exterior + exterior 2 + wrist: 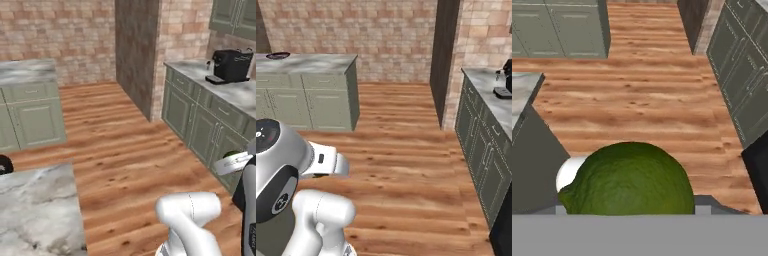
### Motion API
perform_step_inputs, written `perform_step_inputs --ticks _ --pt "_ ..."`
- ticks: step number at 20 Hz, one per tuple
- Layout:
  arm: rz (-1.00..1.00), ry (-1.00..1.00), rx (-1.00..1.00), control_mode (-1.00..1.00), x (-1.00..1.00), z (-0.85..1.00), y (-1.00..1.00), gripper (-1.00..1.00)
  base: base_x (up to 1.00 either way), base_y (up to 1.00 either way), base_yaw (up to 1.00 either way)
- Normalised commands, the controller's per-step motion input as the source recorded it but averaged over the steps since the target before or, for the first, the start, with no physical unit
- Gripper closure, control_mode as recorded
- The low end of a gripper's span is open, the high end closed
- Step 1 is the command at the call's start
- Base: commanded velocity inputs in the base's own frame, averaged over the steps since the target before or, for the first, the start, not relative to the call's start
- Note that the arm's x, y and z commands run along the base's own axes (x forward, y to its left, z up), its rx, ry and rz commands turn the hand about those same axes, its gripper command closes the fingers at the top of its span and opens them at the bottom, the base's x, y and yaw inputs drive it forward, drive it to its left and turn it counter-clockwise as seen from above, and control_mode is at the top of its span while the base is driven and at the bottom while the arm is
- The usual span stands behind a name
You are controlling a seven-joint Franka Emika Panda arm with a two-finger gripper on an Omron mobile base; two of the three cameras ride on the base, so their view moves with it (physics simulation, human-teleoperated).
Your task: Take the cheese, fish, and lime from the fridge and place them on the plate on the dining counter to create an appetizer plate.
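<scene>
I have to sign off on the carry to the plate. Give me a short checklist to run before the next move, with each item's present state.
1. Lime in the pincer: ok. The hand view has it right at the pincer, and a green edge shows at the arm's end in the left base view.
2. Grip centred on the lime: cannot tell; the fingertips are hidden behind it.
3. Wooden floor ahead free of obstacles: ok.
4. Plate in sight: ok, a dark round dish on the far marble counter.
5. Cheese and fish already on the plate: cannot tell, too small.
6. Clearance from the green cabinets on the right: ok for now.
</scene>
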Motion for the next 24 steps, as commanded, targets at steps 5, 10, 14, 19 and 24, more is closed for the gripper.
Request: perform_step_inputs --ticks 5,10,14,19,24 --pt "0.0 0.0 0.0 1.0 0.0 0.0 0.0 1.0 1.0 -0.55 0.31" --pt "0.0 0.0 0.0 1.0 0.0 0.0 0.0 1.0 1.0 -0.63 0.15" --pt "0.0 0.0 0.0 1.0 0.0 0.0 0.0 1.0 1.0 -0.47 0.13" --pt "0.0 0.0 0.0 1.0 0.0 0.0 0.0 1.0 1.0 -0.04 0.15" --pt "0.0 0.0 0.0 1.0 0.0 0.0 0.0 1.0 1.0 0.0 0.16"
